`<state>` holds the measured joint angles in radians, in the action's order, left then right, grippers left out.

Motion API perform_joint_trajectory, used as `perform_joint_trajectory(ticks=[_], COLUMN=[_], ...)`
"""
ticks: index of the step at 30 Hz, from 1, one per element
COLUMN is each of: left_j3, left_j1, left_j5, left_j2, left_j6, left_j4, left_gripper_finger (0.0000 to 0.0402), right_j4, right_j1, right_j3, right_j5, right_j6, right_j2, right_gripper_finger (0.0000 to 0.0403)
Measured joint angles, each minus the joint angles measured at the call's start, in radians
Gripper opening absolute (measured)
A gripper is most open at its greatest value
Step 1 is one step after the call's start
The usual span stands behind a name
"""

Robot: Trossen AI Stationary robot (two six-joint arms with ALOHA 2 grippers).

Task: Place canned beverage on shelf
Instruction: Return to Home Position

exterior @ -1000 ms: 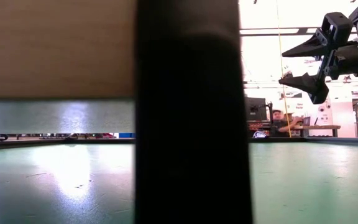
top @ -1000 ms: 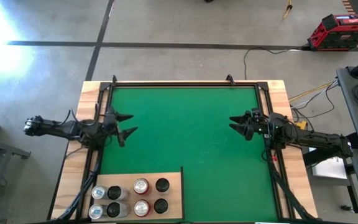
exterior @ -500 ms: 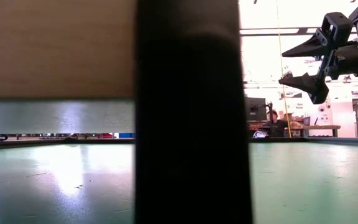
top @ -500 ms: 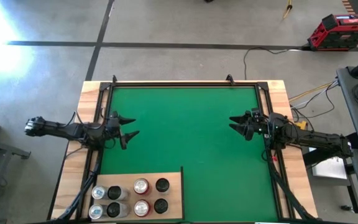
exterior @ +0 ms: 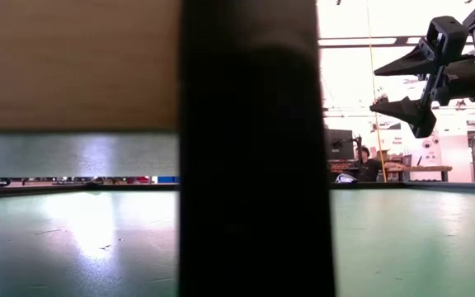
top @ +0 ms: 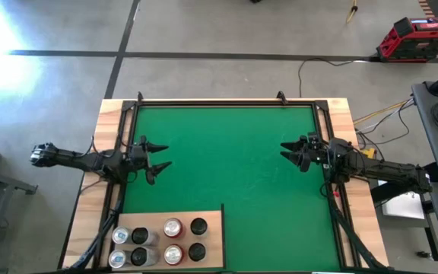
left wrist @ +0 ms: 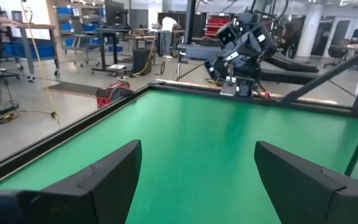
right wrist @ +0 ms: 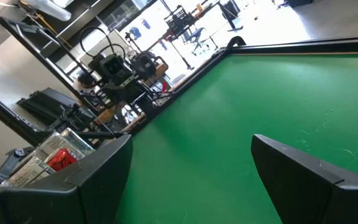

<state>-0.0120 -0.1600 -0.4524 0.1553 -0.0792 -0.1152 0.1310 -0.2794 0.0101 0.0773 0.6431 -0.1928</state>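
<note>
The shelf (top: pixel 213 242) stands raised above the green mat (top: pixel 234 175), in the corner on the left tool's side. It is well apart from that tool, off to the side of its arm and not in front of its fingers. We count eight cans (top: pixel 172 227) standing upright on it in two close rows of four, with silver, dark, red and black tops.

The left tool (top: pixel 165 154) hovers over the mat's edge with its two fingers spread wide, holding nothing. It points across the tabletop (top: pixel 109 114) toward the right tool (top: pixel 282 151). That one faces back at it from above the opposite edge, also wide apart and holding nothing. The shelf is farther from it than from the left tool.

In the low view we see the right tool hanging high above the mat. A pale board (exterior: pixel 72 66) and a dark post (exterior: pixel 250 148) close to the lens hide much of that view. Past the right tool, in the room beyond the tabletop, a person (exterior: pixel 368 161) sits at a desk. A red case (top: pixel 418 38) rests on the floor, well behind the right tool's arm.
</note>
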Motion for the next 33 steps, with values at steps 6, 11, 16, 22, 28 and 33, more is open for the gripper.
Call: perform_joint_trajectory(ticks=[6,11,16,22,28,33], left_j3=[0.0,-0.001,-0.006,-0.006,-0.007,-0.007], left_j1=[0.0,0.0,0.0,0.0,0.0,0.0], left_j5=[0.0,0.002,0.001,0.001,0.0,0.0], left_j2=[0.001,0.01,0.016,0.016,0.016,0.016], left_j6=[-0.041,-0.094,-0.095,-0.095,-0.095,-0.095], left_j4=[0.037,0.044,0.052,0.051,0.051,0.047], left_gripper_finger=[0.0296,0.0296,0.0296,0.0296,0.0296,0.0296], right_j4=[0.0,0.0,0.0,0.0,0.0,0.0], right_j1=[0.0,0.0,0.0,0.0,0.0,0.0], right_j3=[0.0,0.0,0.0,0.0,0.0,0.0], right_j5=[0.0,0.0,0.0,0.0,0.0,0.0], right_j6=[0.0,0.0,0.0,0.0,0.0,0.0], right_j2=[0.0,0.0,0.0,0.0,0.0,0.0], right_gripper_finger=[0.0318,0.0318,0.0318,0.0318,0.0318,0.0318])
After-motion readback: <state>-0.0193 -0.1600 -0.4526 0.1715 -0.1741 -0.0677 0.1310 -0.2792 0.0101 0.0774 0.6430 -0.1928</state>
